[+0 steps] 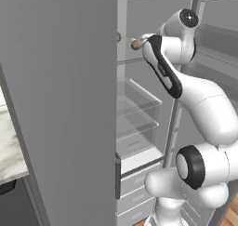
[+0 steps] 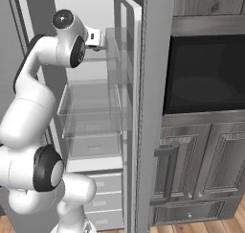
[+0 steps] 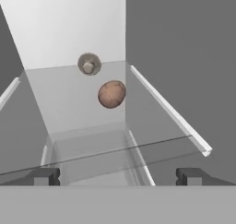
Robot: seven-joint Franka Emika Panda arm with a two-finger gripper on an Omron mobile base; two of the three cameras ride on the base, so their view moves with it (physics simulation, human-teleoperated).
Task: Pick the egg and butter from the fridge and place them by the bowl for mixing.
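The egg is in plain view; the spread, empty hand (image 3: 117,176) reaches into the fridge (image 1: 60,104).

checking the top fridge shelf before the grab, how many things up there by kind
egg: 1
mushroom: 1
total: 2, both beyond the open fingers; no butter seen on this shelf

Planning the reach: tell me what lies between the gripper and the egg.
Nothing solid: in the hand view, bare glass shelf runs from the open gripper to the egg.
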